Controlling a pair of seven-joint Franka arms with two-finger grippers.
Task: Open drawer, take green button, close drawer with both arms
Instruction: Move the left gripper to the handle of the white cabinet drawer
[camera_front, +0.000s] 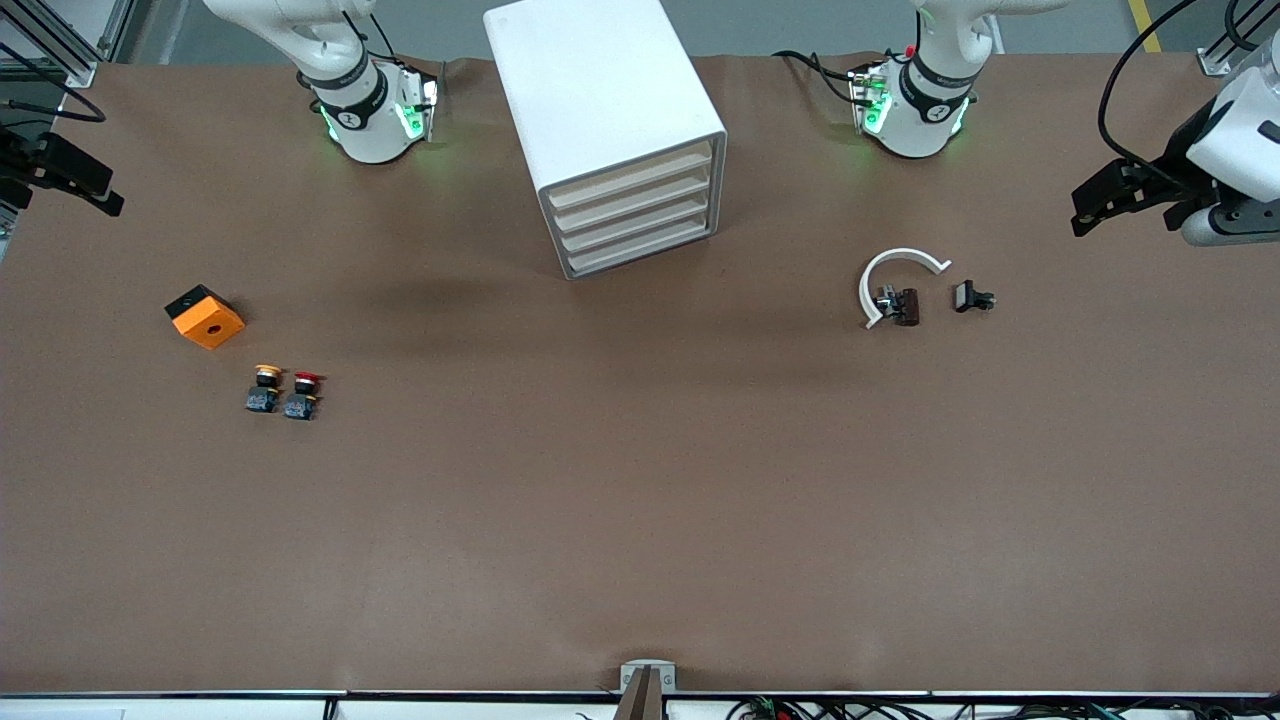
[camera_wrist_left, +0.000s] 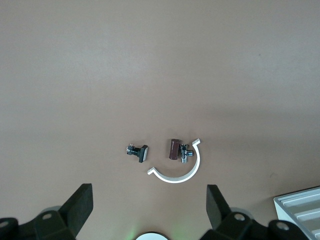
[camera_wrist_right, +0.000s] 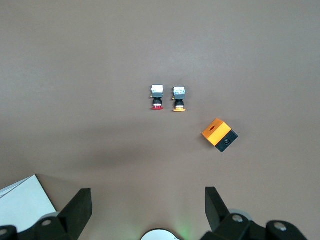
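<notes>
Nearest the front camera stood the red-capped pushbutton (camera_front: 302, 396) and the yellow-capped pushbutton (camera_front: 265, 390), side by side, with an orange block (camera_front: 205, 317) a little farther off toward the right arm's end of the table. In the right wrist view all three lay out ahead of the right gripper (camera_wrist_right: 148, 206), whose jaws were spread wide and held nothing; it hung high at that end of the table. The left gripper (camera_wrist_left: 150, 202) hung likewise at the left arm's end, jaws wide apart and empty, with a white curved clip (camera_front: 892, 283), a brown-bodied metal fitting (camera_front: 900, 304) and a small black part (camera_front: 972, 297) on the table just ahead of its fingertips. The white drawer cabinet (camera_front: 610, 130) sat between the two arm bases, well apart from both sets of jaws, its four drawers all flush and closed. The green-capped button showed nowhere, so it was presumably inside a drawer. By that reading nothing had been done: opening, taking and closing all remained
</notes>
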